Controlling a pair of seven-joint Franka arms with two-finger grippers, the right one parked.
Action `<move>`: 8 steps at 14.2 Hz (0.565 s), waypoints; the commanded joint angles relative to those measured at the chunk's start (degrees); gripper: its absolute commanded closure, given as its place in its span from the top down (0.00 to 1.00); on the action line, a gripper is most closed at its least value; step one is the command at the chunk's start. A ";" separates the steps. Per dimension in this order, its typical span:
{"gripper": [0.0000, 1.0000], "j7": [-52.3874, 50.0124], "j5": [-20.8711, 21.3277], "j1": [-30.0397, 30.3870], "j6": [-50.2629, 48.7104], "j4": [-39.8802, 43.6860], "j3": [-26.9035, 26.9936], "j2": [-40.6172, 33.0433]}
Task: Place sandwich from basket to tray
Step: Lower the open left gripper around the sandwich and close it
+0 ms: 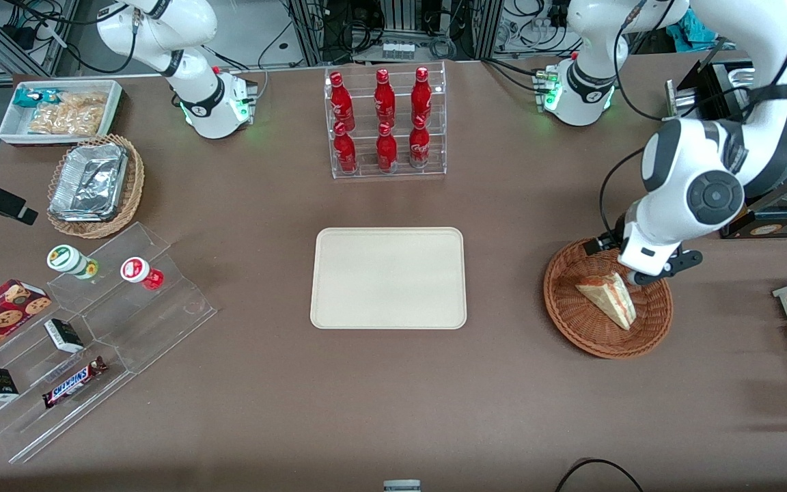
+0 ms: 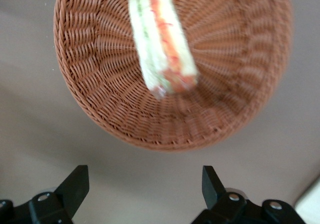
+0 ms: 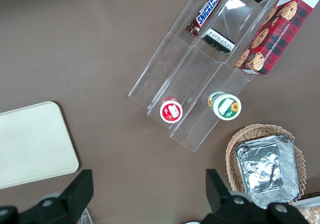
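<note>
While the tray [image 1: 388,278] lies flat at the middle of the table with nothing on it, the sandwich [image 1: 609,298] rests inside the reddish-brown basket [image 1: 571,321], which sits well apart from the tray toward the working arm's end of the table. The gripper [image 1: 646,268] hangs above the part of the basket's rim farthest from the front camera, just over the sandwich's upper corner; in the left wrist view its two dark fingers [image 2: 75,184] stand spread wide with nothing between them, the basket [image 2: 110,109] and sandwich [image 2: 161,44] below. The strip of table between basket and tray is bare brown surface. A clear rack of red bottles [image 1: 384,121] stands farther from the front camera than the tray. Toward the parked arm's end lie a tan wicker basket of foil trays [image 1: 93,183], a white bin of snacks [image 1: 59,111] and a stepped clear stand [image 1: 154,321] with small jars and a chocolate bar. The sandwich's long axis runs diagonally, from near the gripper down toward the front camera, with the red-orange and green filling edge facing up.
</note>
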 commanded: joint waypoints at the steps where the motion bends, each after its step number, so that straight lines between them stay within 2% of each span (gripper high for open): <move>1: 1.00 -7.00 -0.02 0.62 4.29 -0.41 -0.16 2.84; 5: 1.00 -7.89 -0.27 1.76 4.65 -0.15 -0.15 4.60; 8: 1.00 -19.09 -0.19 2.38 11.21 0.64 -0.24 7.14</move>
